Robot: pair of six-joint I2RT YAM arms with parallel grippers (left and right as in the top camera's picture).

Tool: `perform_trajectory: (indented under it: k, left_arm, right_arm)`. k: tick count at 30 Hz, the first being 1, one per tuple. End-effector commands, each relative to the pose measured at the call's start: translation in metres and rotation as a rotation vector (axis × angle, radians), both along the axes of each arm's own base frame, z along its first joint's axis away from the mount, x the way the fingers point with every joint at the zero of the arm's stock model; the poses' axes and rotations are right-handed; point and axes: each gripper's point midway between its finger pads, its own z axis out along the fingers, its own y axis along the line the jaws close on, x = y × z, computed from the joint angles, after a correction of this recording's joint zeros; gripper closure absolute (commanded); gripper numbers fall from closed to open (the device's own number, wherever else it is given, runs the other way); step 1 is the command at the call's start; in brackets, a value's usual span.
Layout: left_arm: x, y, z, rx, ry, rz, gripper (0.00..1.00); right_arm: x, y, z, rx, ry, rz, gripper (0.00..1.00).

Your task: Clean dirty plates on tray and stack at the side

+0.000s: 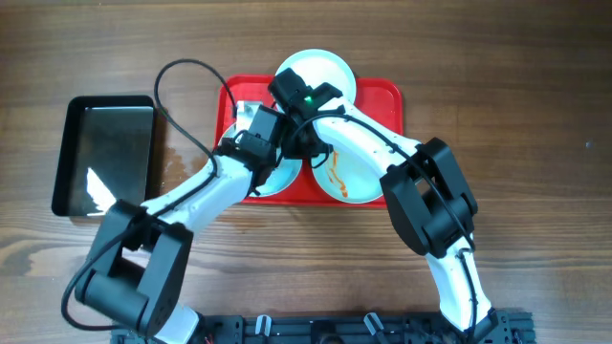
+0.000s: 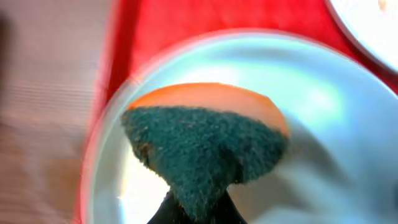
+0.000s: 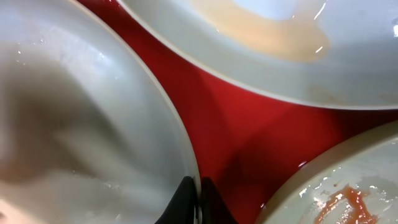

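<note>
Three pale plates lie on the red tray [image 1: 387, 96]. One sits at the back [image 1: 330, 69], one with an orange sauce smear at the front right [image 1: 349, 182], and one at the front left [image 1: 277, 182], mostly hidden under both grippers. My left gripper [image 2: 199, 210] is shut on a sponge [image 2: 205, 143], green scouring side toward the camera, which rests on the front-left plate [image 2: 336, 124]. My right gripper [image 3: 199, 194] is shut on that plate's rim [image 3: 180, 137]. The smeared plate [image 3: 348, 196] and the back plate [image 3: 280, 56] lie close by.
A black glossy tray [image 1: 105, 153] stands on the wooden table left of the red tray, with wet spots [image 1: 177, 162] between the two. Both arms cross over the red tray's front half.
</note>
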Motion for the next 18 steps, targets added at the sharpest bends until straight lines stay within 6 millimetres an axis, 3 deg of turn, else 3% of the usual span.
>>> perform_trajectory:
  k: [1,9,18]
  left_arm:
    - [-0.025,-0.041,0.001,-0.239,0.09,0.002,0.96]
    - [-0.049,-0.036,-0.011,-0.293,0.189,0.139,0.96]
    - [-0.044,-0.02,-0.017,-0.361,0.234,0.202,0.96]
  right_arm:
    - [-0.022,-0.012,-0.04,-0.075,0.089,0.023,0.96]
    - [-0.028,-0.003,-0.039,-0.024,0.125,0.029,0.96]
    - [-0.026,-0.003,-0.038,0.019,0.147,0.04,0.96]
